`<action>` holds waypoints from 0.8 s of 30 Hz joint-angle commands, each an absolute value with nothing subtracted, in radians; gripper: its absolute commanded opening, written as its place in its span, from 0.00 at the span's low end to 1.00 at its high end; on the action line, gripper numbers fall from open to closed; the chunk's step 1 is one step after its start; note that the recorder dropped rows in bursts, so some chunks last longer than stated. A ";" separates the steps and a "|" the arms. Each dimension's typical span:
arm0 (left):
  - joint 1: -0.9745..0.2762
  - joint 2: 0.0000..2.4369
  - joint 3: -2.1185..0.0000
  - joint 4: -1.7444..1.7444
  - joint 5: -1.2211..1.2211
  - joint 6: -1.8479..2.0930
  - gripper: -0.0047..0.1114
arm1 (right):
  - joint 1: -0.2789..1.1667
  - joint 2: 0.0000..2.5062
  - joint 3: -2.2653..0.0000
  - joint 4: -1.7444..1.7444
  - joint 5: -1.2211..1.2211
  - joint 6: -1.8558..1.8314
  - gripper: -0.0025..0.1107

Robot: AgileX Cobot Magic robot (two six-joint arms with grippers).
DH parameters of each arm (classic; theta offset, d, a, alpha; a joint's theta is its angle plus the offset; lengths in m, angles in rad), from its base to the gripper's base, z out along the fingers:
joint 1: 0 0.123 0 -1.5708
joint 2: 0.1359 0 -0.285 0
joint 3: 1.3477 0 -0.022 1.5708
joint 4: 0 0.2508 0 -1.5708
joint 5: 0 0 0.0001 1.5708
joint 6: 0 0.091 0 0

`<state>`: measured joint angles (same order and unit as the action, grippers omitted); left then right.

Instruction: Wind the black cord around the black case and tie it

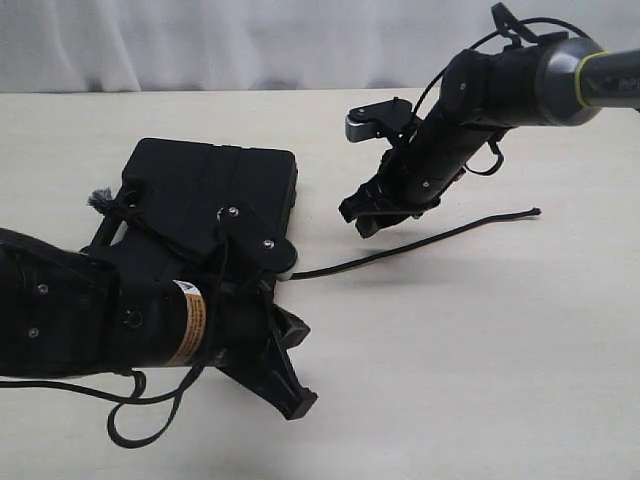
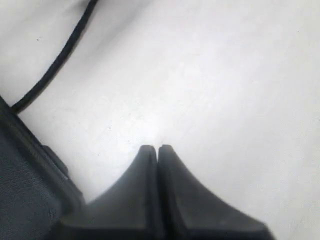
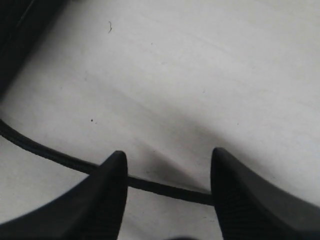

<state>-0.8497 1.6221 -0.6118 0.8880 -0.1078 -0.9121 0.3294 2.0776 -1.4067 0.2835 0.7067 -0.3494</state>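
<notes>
The black case (image 1: 215,180) lies flat at the left of the table, its near part hidden under my left arm. The black cord (image 1: 420,243) runs from the case's near right corner across the table to its free end at the right; a frayed tuft (image 1: 100,200) shows at the case's left edge. My left gripper (image 1: 298,402) is shut on nothing, low over bare table in front of the case; its tips (image 2: 157,148) meet, with the cord (image 2: 55,62) and case (image 2: 25,190) beside them. My right gripper (image 3: 169,155) is open just above the cord (image 3: 160,186), which crosses between its fingers.
The pale table (image 1: 480,360) spreads to the right and front of the case. A glossy cable loop (image 1: 140,420) hangs under my left arm. A white curtain (image 1: 250,40) backs the table's far edge.
</notes>
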 commanded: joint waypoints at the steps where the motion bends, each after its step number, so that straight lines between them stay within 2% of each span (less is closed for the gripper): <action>1: -0.847 1.555 -0.620 0.903 0.017 -0.886 0.04 | 0.329 2.069 -1.402 0.284 0.699 -0.344 0.45; 10: -0.847 1.254 -0.624 0.895 0.362 -0.837 0.04 | 0.317 2.084 -1.400 0.196 0.686 -0.165 0.45; 15: -0.847 1.175 -0.622 0.874 0.380 -0.841 0.04 | 0.258 2.138 -1.365 0.070 0.610 0.012 0.45; 24: -0.847 1.189 -0.619 0.889 0.369 -0.838 0.04 | 0.092 2.138 -1.297 0.374 0.565 -0.067 0.45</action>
